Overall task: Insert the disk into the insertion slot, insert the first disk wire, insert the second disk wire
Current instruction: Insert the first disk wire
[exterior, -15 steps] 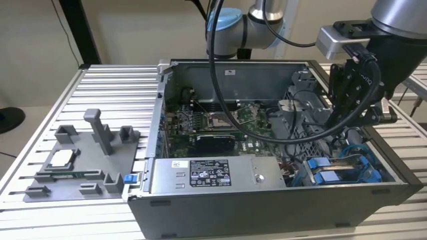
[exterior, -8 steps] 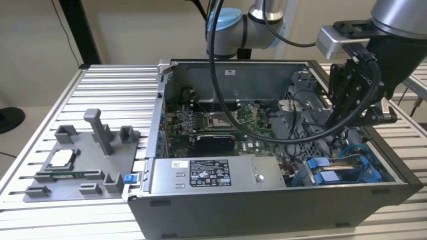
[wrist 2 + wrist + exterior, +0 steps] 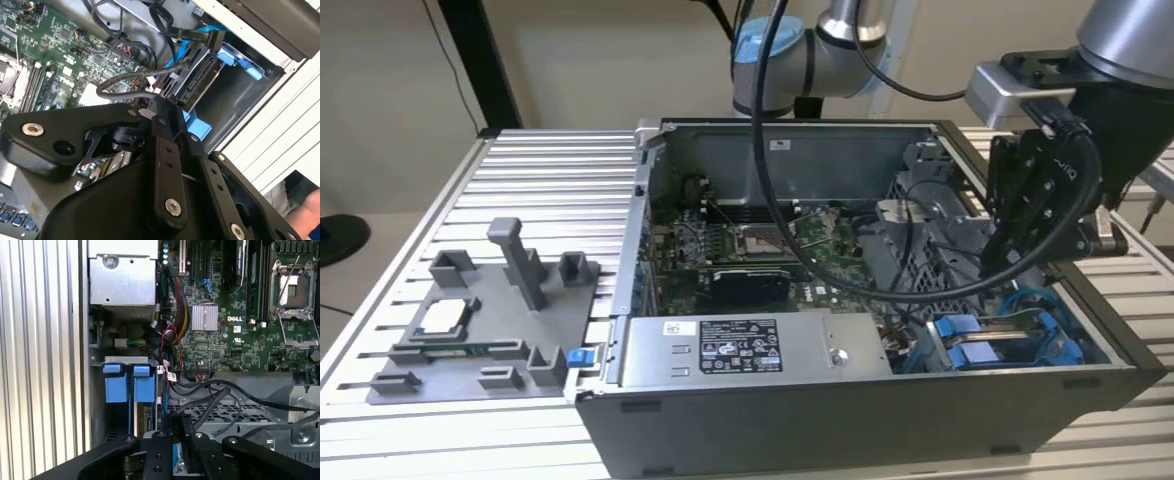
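One black claw [image 3: 158, 107] sits nearest in the second wrist view, its tip down among looping black wires [image 3: 131, 82] at the open end of the drive bay. It is clenched.

Just past the tip lies the disk [image 3: 196, 86]. It is seated in the insertion slot [image 3: 235, 107] with its connector edge turned toward the claw and its blue caddy frame [image 3: 201, 128] showing on either side. A blue cable [image 3: 196, 33] ends close to the disk's far corner, but I cannot tell whether it is plugged in.

In the first wrist view the claw [image 3: 178, 424] hangs beside two blue tabs [image 3: 144, 389] at the slot's grey bracket [image 3: 125, 360], with more black wires running across the perforated metal next to it.

Farther in are the green motherboard [image 3: 235, 335] and the grey power supply box [image 3: 122, 282].

In the exterior view the claw is lowered into the corner of the open case [image 3: 854, 420] on the exterior view's right, above the blue fittings [image 3: 974, 345]. The case stands on a ribbed metal worktop [image 3: 547, 170], with a grey fixture tray [image 3: 480, 330] close beside it on the exterior view's left.
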Tool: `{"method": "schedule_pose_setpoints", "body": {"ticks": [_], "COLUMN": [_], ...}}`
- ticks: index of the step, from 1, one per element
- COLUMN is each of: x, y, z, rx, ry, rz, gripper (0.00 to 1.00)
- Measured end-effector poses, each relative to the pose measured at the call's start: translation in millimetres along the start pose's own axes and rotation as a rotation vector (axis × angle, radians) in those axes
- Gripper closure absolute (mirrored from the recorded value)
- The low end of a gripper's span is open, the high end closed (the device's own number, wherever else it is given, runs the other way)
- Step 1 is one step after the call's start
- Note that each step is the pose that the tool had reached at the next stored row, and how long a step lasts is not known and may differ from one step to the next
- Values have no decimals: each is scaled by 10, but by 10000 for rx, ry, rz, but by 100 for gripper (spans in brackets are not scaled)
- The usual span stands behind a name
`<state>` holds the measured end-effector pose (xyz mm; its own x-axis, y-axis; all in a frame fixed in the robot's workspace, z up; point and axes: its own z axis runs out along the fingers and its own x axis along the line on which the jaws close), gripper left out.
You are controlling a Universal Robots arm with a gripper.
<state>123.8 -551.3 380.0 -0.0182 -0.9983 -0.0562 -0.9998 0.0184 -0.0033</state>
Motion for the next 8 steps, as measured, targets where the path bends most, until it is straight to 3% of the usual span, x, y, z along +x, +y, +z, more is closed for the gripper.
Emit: {"method": "schedule_pose_setpoints", "body": {"ticks": [8], "x": [84], "y": [-139], "z": [46], "rx": [-45], "ry": [1], "rz": [3], "gripper": [100]}}
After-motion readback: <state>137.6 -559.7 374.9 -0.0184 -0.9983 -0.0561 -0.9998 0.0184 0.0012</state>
